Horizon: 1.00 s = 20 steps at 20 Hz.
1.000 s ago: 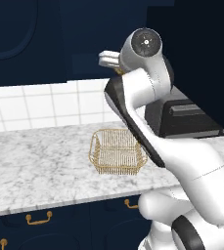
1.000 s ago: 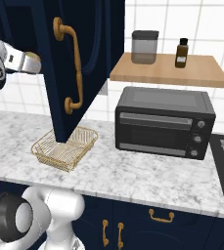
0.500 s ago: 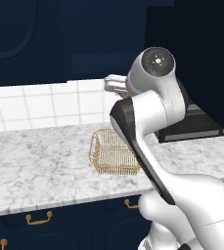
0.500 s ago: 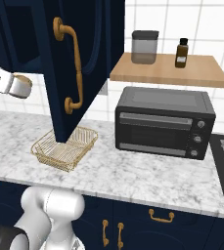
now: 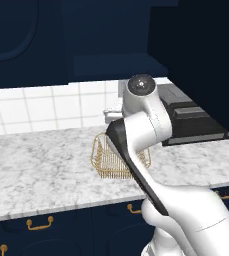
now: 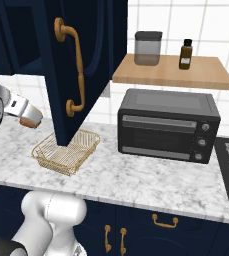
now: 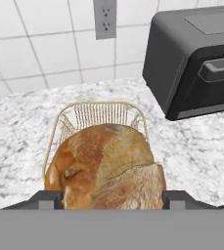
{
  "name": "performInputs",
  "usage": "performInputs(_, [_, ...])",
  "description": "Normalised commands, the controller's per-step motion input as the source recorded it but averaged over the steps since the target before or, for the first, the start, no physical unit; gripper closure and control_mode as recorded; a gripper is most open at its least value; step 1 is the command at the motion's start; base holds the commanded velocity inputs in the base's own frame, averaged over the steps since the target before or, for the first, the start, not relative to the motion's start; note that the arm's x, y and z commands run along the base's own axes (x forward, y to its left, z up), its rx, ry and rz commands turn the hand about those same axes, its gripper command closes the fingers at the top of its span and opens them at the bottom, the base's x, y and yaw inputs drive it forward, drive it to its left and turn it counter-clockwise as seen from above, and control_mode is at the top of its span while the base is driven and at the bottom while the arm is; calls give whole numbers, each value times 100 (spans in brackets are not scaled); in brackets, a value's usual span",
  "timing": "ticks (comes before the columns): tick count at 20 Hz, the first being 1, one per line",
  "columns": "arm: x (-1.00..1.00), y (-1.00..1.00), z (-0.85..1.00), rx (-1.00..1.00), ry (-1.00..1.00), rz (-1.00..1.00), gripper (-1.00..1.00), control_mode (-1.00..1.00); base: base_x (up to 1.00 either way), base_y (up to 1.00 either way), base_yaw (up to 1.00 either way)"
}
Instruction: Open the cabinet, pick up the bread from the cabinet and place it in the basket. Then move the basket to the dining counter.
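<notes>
Tool [image 7: 112, 200] gripping bread [image 7: 108, 163] above basket [image 7: 64, 119]

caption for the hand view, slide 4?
Gripper holds the bread above the gold wire basket on the marble worktop, toaster oven alongside.

A black toaster oven [image 6: 168, 125] stands on the marble worktop [image 6: 151, 175] against the white tiled wall [image 5: 41, 107]. Above it, a wooden shelf [image 6: 173, 72] carries 1 grey canister [image 6: 148, 48] and 1 brown bottle [image 6: 186, 54], set apart.
</notes>
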Motion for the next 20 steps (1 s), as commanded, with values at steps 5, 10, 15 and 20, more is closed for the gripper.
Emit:
performInputs(5, [54,-3,-80,-3,13,0,100,-100,0,0,0])
performInputs(10, [59,-8,-69,2,7,0,100,-100,0,0,0])
performInputs(15, [42,-2,-96,-13,8,-1,100,-100,0,0,0])
performInputs(20, [26,-26,-65,-8,3,-6,100,-100,0,0,0])
